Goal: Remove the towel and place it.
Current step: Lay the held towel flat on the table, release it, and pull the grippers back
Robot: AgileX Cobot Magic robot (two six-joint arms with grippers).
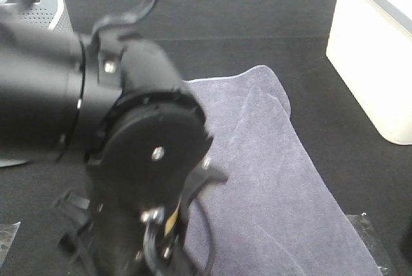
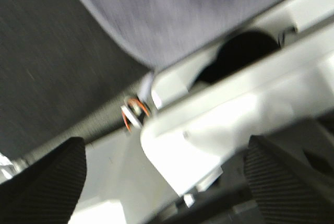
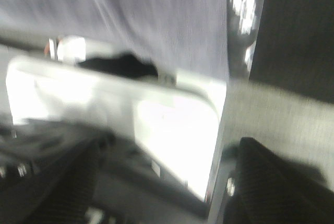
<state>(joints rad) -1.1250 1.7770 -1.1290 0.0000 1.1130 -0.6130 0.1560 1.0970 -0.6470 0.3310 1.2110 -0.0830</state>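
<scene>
The greyish-lavender towel [image 1: 270, 179] lies spread flat on the dark table, running from the middle toward the front right. A black arm [image 1: 129, 147] close to the camera hides the towel's left part. In the left wrist view the towel [image 2: 188, 10] lies beyond my left gripper [image 2: 164, 182], whose fingers [image 2: 47, 182] stand wide apart with nothing between them. Seen from the right wrist, the towel [image 3: 156, 20] also lies ahead, and my right gripper [image 3: 164, 182] is open and empty. Both wrist views are blurred.
A white bin [image 1: 376, 57] stands at the right edge of the table. A grey perforated basket [image 1: 45, 9] sits at the back left, partly behind the arm. A white frame [image 2: 235, 114] shows between the towel and each gripper in the wrist views.
</scene>
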